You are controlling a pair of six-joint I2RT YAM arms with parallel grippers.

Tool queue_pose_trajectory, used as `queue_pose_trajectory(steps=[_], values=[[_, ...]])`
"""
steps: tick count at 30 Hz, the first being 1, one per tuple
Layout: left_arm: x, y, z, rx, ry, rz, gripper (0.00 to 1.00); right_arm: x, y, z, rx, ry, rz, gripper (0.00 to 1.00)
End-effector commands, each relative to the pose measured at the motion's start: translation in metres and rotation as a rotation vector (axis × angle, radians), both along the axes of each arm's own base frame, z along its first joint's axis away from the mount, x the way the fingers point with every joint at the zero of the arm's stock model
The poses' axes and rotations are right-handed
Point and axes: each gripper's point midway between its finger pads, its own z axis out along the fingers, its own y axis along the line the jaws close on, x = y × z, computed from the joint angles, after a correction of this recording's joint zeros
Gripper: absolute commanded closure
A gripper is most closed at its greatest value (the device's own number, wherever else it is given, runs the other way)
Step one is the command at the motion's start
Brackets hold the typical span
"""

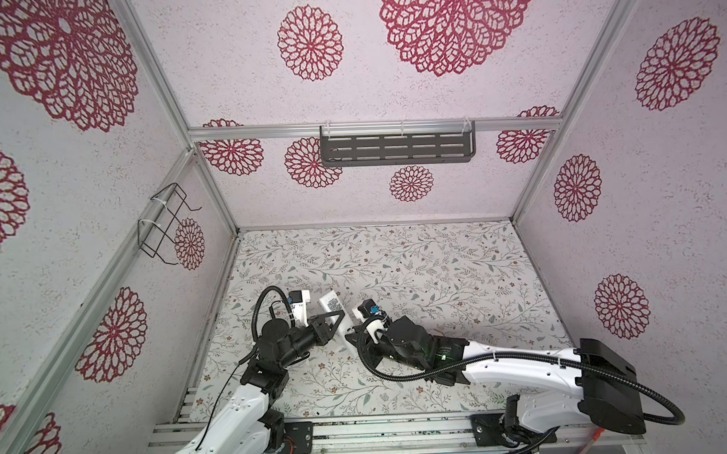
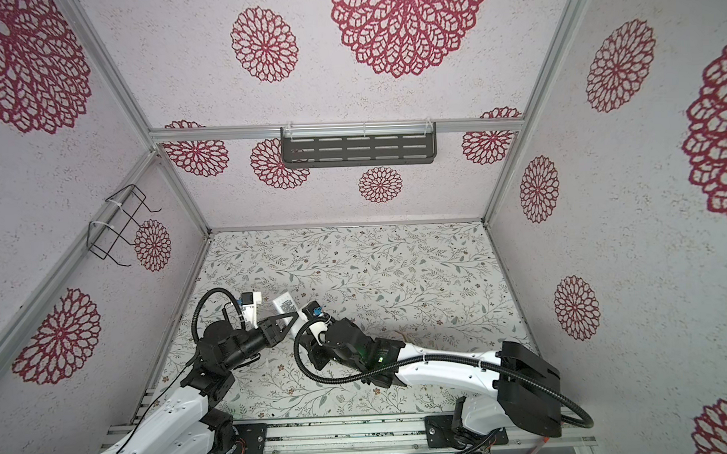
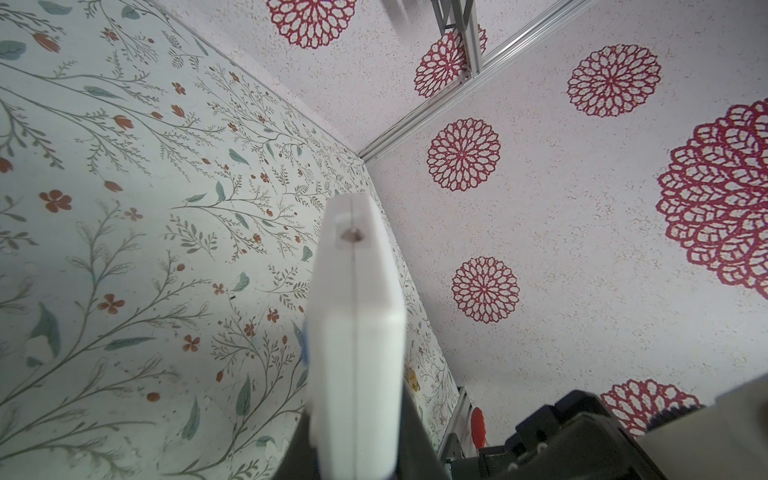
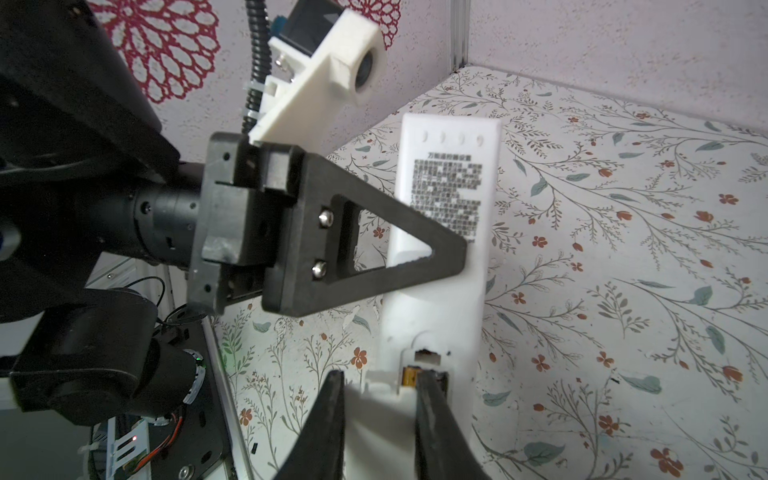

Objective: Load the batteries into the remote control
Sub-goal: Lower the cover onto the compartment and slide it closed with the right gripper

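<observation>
**A:** Left side?
**B:** My left end effector [image 4: 455,251] is clamped across the slim white plastic remote control [image 4: 446,174], sticker side up.
**A:** Right?
**B:** My right end effector [image 4: 380,376] is narrow. A gold-banded black battery [image 4: 411,374] sits at my fingertip, and I can't tell if I'm gripping it.

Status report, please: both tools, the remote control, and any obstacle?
Left tool shut on remote control, mid-body. Right tool at its open battery end, grip unclear. One battery in the bay, gold band showing. No obstacle seen.
</observation>
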Motion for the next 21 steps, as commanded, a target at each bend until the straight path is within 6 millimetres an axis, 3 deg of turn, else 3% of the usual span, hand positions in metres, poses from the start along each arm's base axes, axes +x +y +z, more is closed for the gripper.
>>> queue_pose_trajectory(steps=[1,21], values=[[-0.002,-0.001,0.009,-0.019,-0.039,-0.003,1.0,0.007,0.004,0.025,0.064,-0.03,-0.039,0.87],[-0.004,-0.002,0.011,-0.03,-0.043,-0.014,1.0,0.014,0.004,0.01,0.0,-0.058,-0.062,0.87]])
